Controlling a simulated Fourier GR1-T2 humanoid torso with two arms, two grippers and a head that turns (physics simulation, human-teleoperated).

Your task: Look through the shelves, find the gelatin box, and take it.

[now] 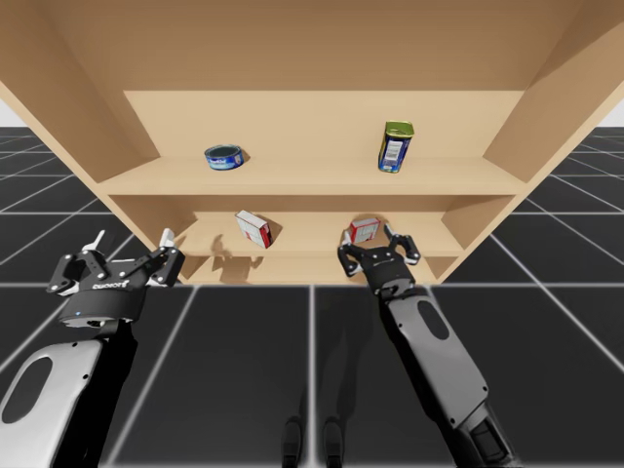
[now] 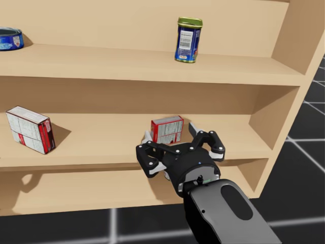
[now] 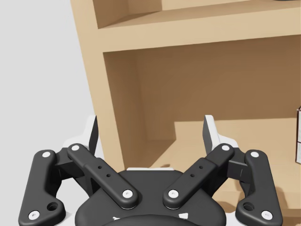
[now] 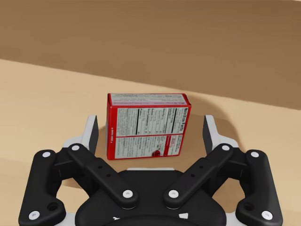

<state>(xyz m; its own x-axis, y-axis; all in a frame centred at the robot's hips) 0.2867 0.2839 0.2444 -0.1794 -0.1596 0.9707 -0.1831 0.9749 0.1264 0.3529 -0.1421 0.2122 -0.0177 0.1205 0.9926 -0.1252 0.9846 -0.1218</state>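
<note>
The gelatin box [image 1: 364, 230] [image 2: 167, 129], small and red with a white label, stands upright on the lower shelf [image 2: 101, 140] toward its right. My right gripper [image 1: 375, 242] [image 2: 170, 133] [image 4: 150, 132] is at the shelf's front edge, open. In the right wrist view the gelatin box [image 4: 148, 126] stands between the fingers, with a gap on each side. My left gripper [image 1: 133, 240] [image 3: 150, 132] is open and holds nothing. It hovers in front of the shelf unit's left side wall [image 3: 110, 132], low and outside the shelves.
A larger red and white box [image 1: 253, 228] [image 2: 29, 129] stands on the lower shelf to the left. The upper shelf [image 1: 312, 175] carries a flat blue can [image 1: 223, 156] [image 2: 9, 38] and a tall blue can with a yellow-green lid [image 1: 394, 147] [image 2: 187, 40].
</note>
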